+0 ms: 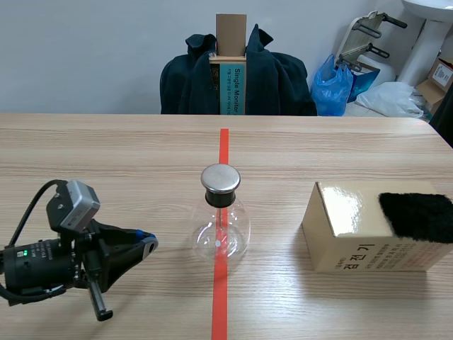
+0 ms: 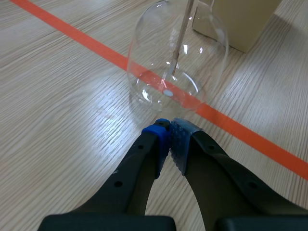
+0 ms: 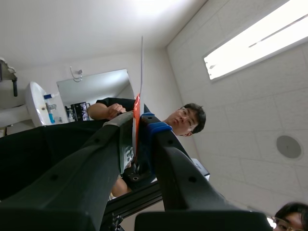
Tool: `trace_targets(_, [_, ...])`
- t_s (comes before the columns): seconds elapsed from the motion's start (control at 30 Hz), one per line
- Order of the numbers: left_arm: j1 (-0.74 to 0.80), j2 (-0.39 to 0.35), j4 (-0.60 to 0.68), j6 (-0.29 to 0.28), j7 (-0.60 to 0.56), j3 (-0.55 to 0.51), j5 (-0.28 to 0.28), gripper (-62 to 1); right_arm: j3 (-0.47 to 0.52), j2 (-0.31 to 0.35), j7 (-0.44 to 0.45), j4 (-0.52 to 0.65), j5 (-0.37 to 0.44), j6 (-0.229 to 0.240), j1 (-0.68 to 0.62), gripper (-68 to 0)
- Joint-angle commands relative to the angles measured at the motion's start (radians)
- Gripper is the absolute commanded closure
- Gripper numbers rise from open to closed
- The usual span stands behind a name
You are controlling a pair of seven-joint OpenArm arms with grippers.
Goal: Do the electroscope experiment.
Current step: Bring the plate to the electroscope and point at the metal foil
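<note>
1. Glass first: the clear glass flask [image 1: 221, 225] with a round metal cap stands upright mid-table on the orange-red tape line [image 1: 221, 304]. From the left wrist camera I see the flask [image 2: 144, 62] just ahead of my fingertips, with a thin metal rod [image 2: 179, 43] hanging inside it.
2. My left gripper [image 1: 146, 245] lies low at the near left, pointing right at the flask's base, close but not touching. Its blue pads [image 2: 159, 137] are pressed together with nothing between them.
3. My right gripper [image 3: 136, 122] does not show in the scene view. Its own camera shows it aimed up at the ceiling, clamped on a thin flat strip [image 3: 141, 72] that is orange-red at the pads and pale beyond them. A person [image 3: 185, 120] shows past the fingers.
4. Room to move: bare wooden table [image 1: 106, 163] lies left of and beyond the flask, out to the far edge. To the right there is a strip of bare wood, then a tan cardboard box [image 1: 354, 234] whose right end reaches the frame edge. A black fuzzy pad [image 1: 417, 216] lies on its top.
5. Writing: the box's near face carries dark print I cannot read. Beyond the far edge a teal carton [image 1: 237, 88] reads "Single Monitor", set against a dark jacket [image 1: 283, 81].
</note>
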Motion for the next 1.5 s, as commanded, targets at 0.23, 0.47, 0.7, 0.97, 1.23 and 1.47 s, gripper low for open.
trace_targets(0.23, [-0.051,0.062,-0.058,0.058,-0.013,0.040,0.003,-2.9,-0.150,0.016,-0.035,0.013,-0.099,0.020,0.072,-0.8])
trace_targets(0.47, [-0.064,0.073,-0.080,0.099,-0.029,0.050,0.003,-2.9,-0.341,0.016,-0.077,0.010,-0.177,0.073,0.122,-0.8])
trace_targets(0.7, [-0.070,0.073,-0.085,0.109,-0.036,0.050,0.004,-2.9,-0.484,0.016,-0.079,-0.044,-0.245,0.143,0.164,-0.8])
trace_targets(0.97, [-0.070,0.073,-0.085,0.118,-0.035,0.050,0.004,-2.9,-0.605,0.010,-0.063,-0.178,-0.274,0.143,0.247,-0.8])
trace_targets(1.23, [-0.070,0.073,-0.085,0.118,-0.035,0.050,0.004,-2.9,-0.627,-0.046,-0.006,-0.286,-0.316,0.143,0.260,-0.8])
trace_targets(1.47, [-0.070,0.073,-0.085,0.118,-0.035,0.050,0.003,-2.9,-0.627,-0.076,0.032,-0.341,-0.319,0.142,0.260,-0.8])
